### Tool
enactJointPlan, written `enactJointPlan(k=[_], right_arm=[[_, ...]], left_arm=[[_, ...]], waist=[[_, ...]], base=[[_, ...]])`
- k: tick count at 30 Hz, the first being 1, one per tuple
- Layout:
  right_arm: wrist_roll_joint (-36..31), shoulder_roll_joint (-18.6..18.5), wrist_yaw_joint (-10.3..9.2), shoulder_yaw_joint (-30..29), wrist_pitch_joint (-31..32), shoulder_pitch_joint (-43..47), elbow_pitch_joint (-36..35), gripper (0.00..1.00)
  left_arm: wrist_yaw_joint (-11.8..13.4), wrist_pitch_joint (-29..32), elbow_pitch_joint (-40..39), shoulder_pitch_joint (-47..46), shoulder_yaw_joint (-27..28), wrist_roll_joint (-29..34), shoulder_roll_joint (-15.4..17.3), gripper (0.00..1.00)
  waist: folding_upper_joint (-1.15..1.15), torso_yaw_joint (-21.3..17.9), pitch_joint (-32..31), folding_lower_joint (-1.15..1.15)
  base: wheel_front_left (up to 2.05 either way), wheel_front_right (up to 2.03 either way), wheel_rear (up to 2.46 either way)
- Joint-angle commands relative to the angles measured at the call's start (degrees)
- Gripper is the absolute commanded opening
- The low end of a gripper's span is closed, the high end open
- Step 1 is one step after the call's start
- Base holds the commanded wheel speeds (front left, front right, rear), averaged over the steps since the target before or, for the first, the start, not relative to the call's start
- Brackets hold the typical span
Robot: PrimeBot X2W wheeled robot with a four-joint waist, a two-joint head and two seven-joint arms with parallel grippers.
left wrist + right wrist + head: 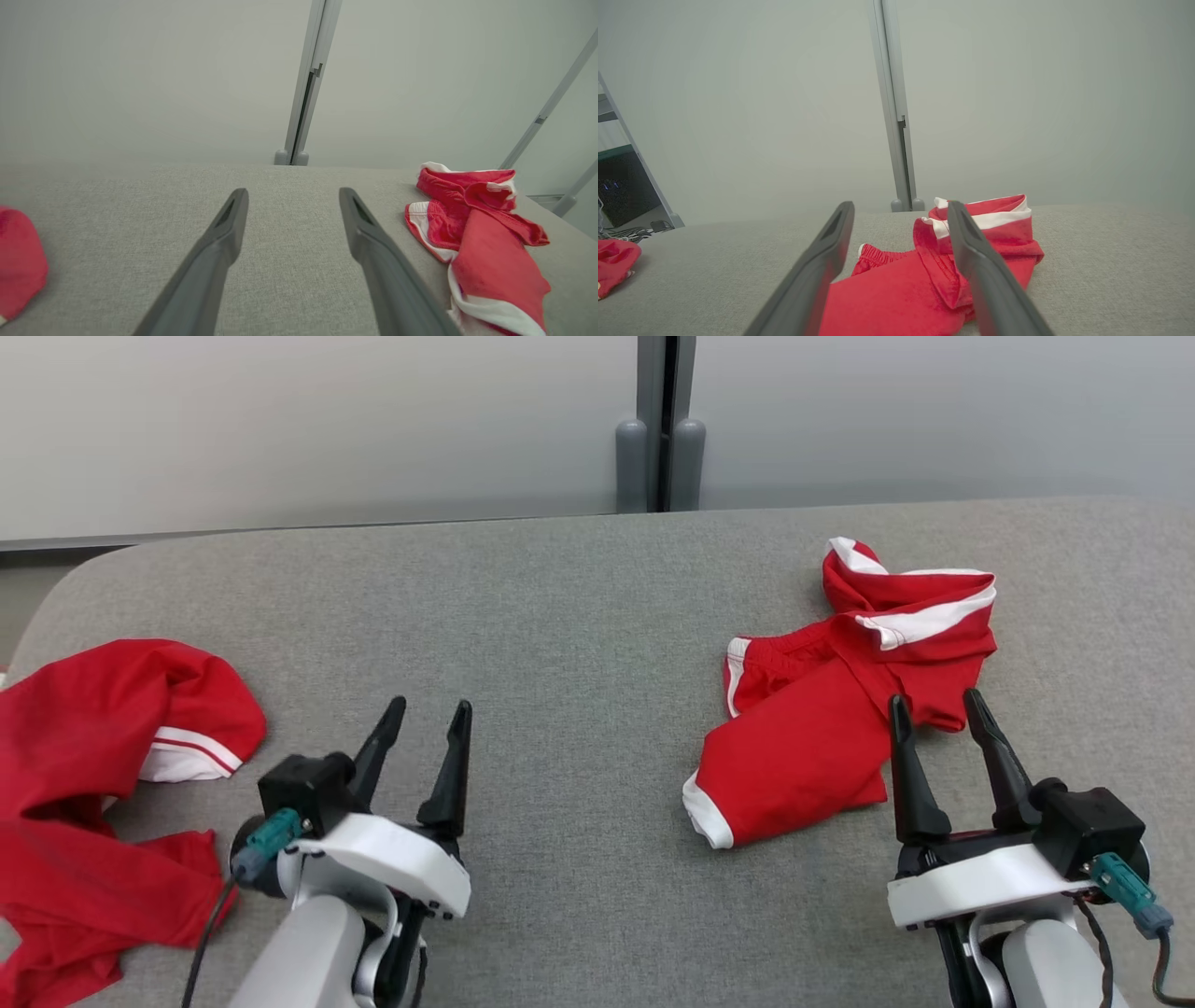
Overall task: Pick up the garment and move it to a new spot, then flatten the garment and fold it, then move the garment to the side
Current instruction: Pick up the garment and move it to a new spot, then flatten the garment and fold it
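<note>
A crumpled red garment (822,709) with white trim lies on the right part of the grey fabric table (579,616); the left wrist view has it at the right (490,252). My right gripper (935,698) hovers open at its near edge, the fingers well above the table with no cloth between them. My left gripper (429,705) is open over bare table left of centre, its fingers (224,233) spread wide with nothing between them. A second red garment (84,756) with white stripes sprawls over the table's left edge.
A pale wall with a grey post (661,429) stands just behind the table's far edge. In the right wrist view, a dark shelf unit (621,186) and cables sit off the table's left end. Bare table stretches between the two garments.
</note>
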Motion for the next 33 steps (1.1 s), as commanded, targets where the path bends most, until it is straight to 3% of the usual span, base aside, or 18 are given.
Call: enactJointPlan(k=[1,10,20,33], right_arm=[[-0.21,-0.2,0.15,0.02,-0.06,0.7,0.15,1.0],[-0.88,-0.92,0.15,2.16,2.25,-2.37,2.94,1.0],[0.11,-5.77,0.09,8.58,16.78,-16.72,9.1,1.0],[6.96,-15.0,0.08,15.86,35.47,-28.38,20.1,1.0]], left_arm=[[0.62,-0.34,-1.45,1.81,0.91,0.5,-0.57,1.0],[0.53,-0.32,-7.33,8.17,4.87,3.78,-3.03,1.0],[-0.41,-0.33,-7.1,5.88,3.14,3.28,-3.64,1.0],[2.11,-0.33,-8.46,3.96,-3.91,-1.88,-3.65,1.0]], waist=[[0.0,0.81,-0.93,0.0],[0.0,1.61,0.61,0.0],[0.0,4.84,5.17,0.0],[0.0,12.57,10.45,0.0]], base=[[0.0,0.0,0.0],[0.0,0.0,0.0],[0.0,0.0,0.0],[0.0,0.0,0.0]])
